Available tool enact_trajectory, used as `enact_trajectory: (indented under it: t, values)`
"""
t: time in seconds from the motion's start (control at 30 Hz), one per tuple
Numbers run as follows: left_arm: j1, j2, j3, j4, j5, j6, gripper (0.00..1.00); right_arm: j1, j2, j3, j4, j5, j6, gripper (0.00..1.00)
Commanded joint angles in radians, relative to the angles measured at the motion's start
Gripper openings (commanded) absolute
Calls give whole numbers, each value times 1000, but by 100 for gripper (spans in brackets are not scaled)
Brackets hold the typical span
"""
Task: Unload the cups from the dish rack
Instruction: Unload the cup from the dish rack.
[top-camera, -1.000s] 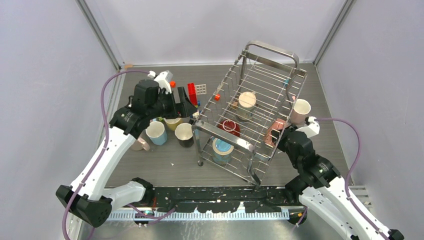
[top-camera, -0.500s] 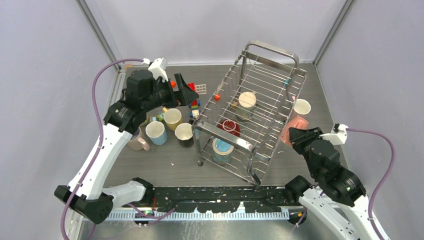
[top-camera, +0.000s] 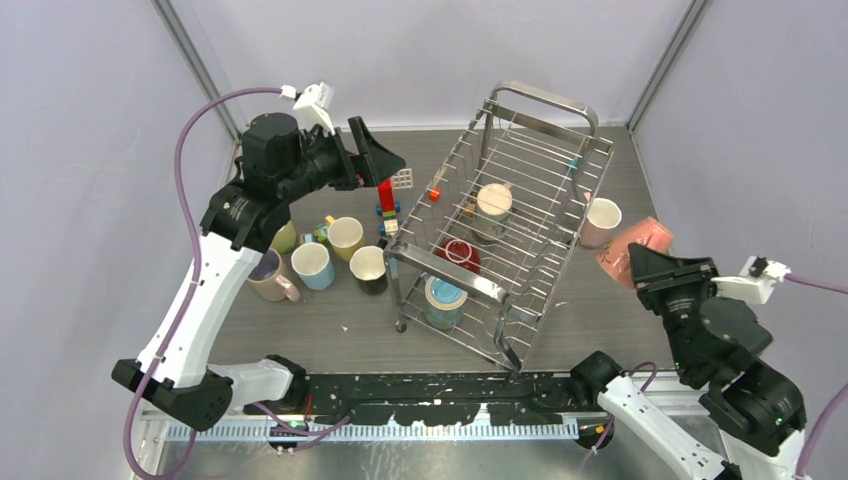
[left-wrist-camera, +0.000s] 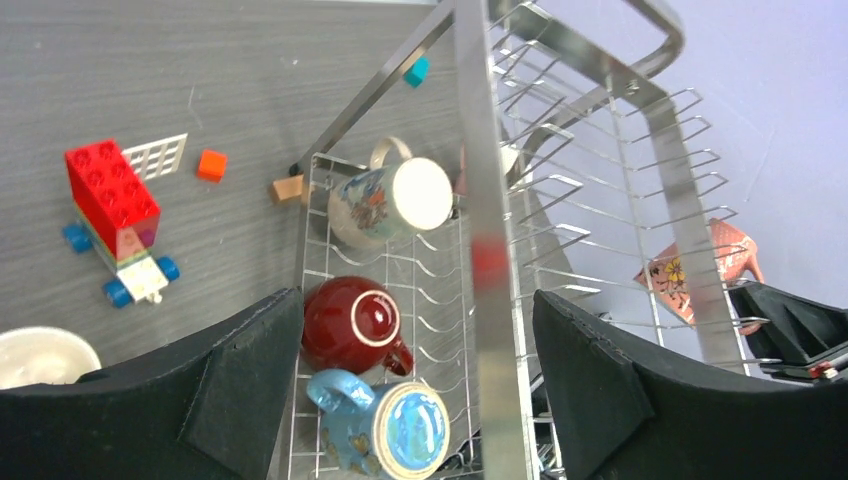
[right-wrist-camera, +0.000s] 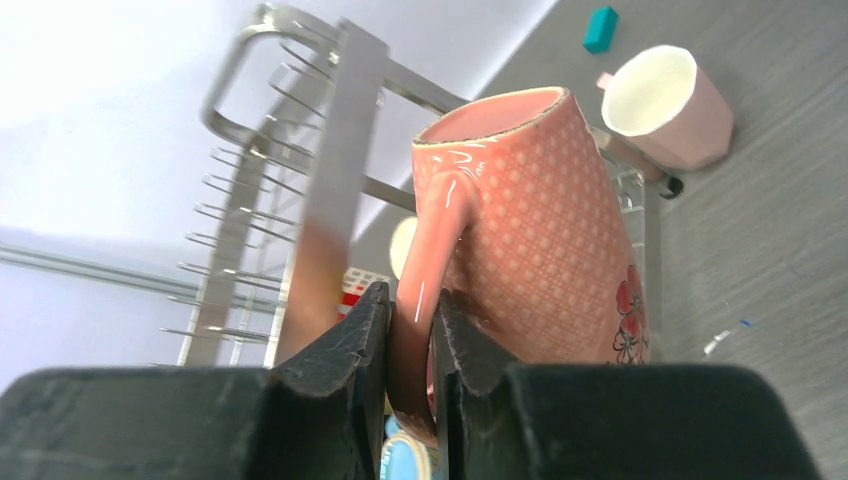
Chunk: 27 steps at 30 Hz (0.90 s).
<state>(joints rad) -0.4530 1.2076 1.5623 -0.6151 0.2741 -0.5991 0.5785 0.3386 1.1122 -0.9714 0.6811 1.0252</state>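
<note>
Currently, the right gripper (right-wrist-camera: 410, 300) clamps the pink cup (right-wrist-camera: 545, 240) by its handle, raised right of the dish rack (top-camera: 447, 268). The left gripper (top-camera: 383, 163) stands wide open, empty, near the rack's far-left side.

Between black right jaws: pink mug (right-wrist-camera: 540, 250), pale dot lattice, red flower. Below left jaws: silver dish rack (left-wrist-camera: 478, 200); dark red mug (left-wrist-camera: 352, 322), light blue mug (left-wrist-camera: 395, 435), cream floral mug (left-wrist-camera: 385, 200). Counter (left-wrist-camera: 200, 80) grey, wood-grained.
</note>
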Motion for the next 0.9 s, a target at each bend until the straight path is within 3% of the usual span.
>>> enact_trajectory:
  t: [0.0,0.23,0.6,0.87]
  values:
    - [-51,30,103,72,4,38,86,-2,66,144,70,57,-16,1]
    - [-189,99,237,90,-65,132,86,-3,162,332,74,38,-53,1]
    - [-378,170,328,228,-103,311,86,-3,333,577,116,-52,-64,1]
    - [-503,201,285,368,-133,496,87,-2,463,677,237,-162,-32,1]
